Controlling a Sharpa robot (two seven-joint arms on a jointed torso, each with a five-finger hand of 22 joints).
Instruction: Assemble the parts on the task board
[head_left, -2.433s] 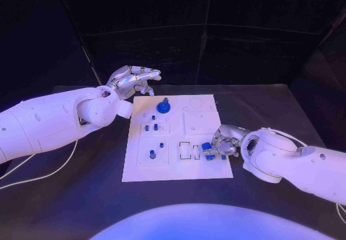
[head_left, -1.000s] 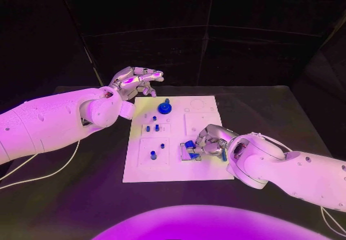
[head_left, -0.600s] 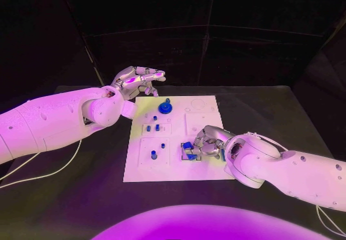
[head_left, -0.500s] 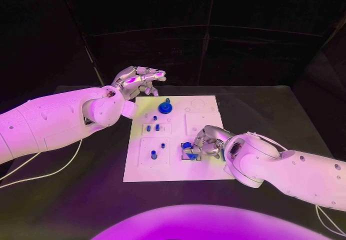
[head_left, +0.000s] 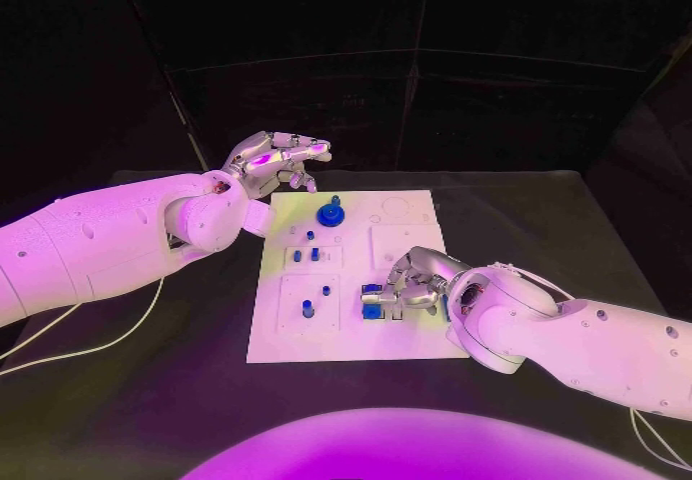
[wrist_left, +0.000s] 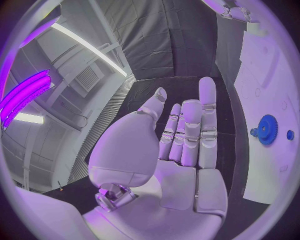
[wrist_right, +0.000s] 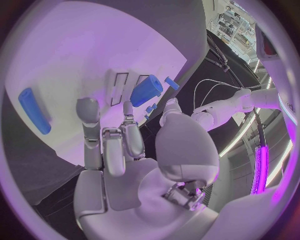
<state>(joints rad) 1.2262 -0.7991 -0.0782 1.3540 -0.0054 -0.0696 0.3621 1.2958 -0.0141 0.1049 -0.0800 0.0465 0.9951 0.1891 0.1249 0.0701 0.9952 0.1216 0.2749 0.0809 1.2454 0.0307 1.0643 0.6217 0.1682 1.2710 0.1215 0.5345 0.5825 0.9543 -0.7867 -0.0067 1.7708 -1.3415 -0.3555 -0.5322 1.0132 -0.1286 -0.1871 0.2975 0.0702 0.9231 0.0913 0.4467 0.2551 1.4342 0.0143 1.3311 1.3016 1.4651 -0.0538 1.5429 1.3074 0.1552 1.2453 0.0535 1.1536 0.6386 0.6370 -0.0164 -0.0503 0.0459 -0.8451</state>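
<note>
One blue cylindrical part (head_left: 371, 303) near the right hand (head_left: 408, 289) is at the task board's (head_left: 408, 335) slot, needing seating; left hand (head_left: 274, 160) hovers empty, fingers apart.

Lighting: magenta-violet wash, brightest on the white arms and the task board (head_left: 411, 340) | Background: dark, black table (head_left: 562, 230) absorbs light | Source: glowing strip lights at the rims of both wrist views | Distortion: strong fisheye bending in wrist views, dark surround | Focus: head view sharp, slight glare on arm shells

White task board (head_left: 411, 340) mid-table, blue parts (head_left: 330, 214) on it.
</note>
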